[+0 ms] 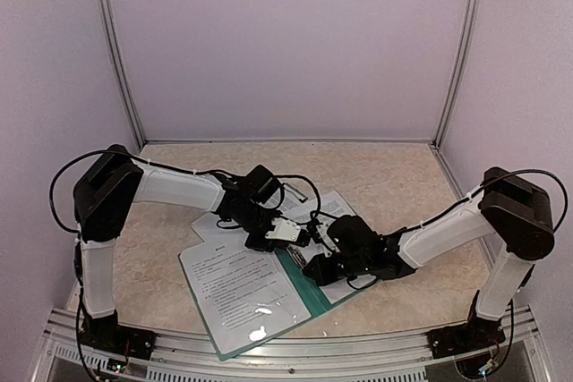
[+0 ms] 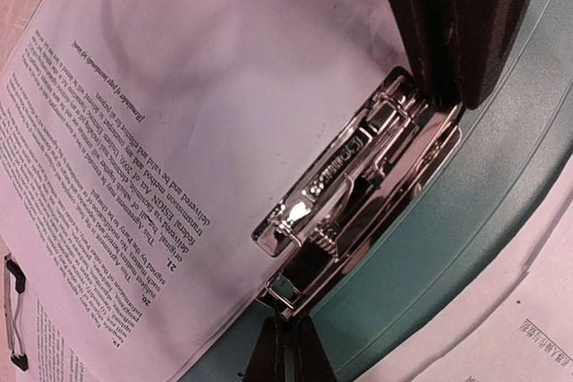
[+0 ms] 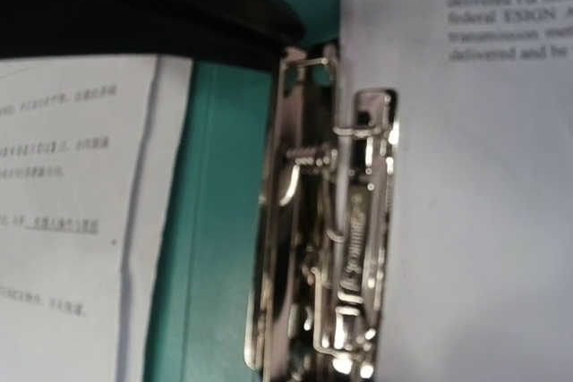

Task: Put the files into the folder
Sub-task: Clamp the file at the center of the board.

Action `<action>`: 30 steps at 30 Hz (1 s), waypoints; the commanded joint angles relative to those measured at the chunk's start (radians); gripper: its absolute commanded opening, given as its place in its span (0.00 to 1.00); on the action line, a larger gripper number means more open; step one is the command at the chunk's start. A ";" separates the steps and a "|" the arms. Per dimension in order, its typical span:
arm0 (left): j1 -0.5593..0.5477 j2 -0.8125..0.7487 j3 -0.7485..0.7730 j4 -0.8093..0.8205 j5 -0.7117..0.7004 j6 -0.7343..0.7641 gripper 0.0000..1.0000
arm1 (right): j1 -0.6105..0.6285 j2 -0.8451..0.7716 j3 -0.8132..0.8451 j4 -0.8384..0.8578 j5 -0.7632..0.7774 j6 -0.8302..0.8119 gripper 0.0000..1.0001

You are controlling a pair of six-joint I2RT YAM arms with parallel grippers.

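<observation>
**Crowding the clip point(image 2: 358, 199) of the open folder point(image 1: 303, 291) with both my grippers**

The dark teal folder lies spread flat on the table point(image 1: 403, 176), its spine running away from my bases. It holds paper on both flaps.

On its left flap rests a white sheet of Chinese text point(image 1: 242, 297), tucked under clear, shiny plastic, with a strip of bare teal card between it and the spine. On the right flap lies a sheet of English text point(image 2: 224, 87). Its left margin sits at the shiny metal clip, and the clip's plate overlaps that edge.

My left gripper point(image 2: 285, 351) is clenched, its dark fingertips pressed together right at the far end of the clip, beside the line numbered 21. I cannot tell whether any part of the clip is pinched between them.

My right gripper point(image 1: 315, 267) is clenched too and sits at the near end of the clip. Seen from my left wrist, its dark finger touches the metal there. Whether it grips anything I cannot tell.
</observation>
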 commanded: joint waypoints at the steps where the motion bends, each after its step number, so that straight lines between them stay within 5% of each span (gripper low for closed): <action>1: -0.054 0.094 -0.050 -0.048 0.193 -0.158 0.00 | 0.052 0.192 -0.065 -0.226 0.146 -0.107 0.00; 30: -0.040 0.083 -0.076 -0.006 0.247 -0.178 0.00 | 0.063 0.268 0.051 -0.415 0.124 -0.136 0.00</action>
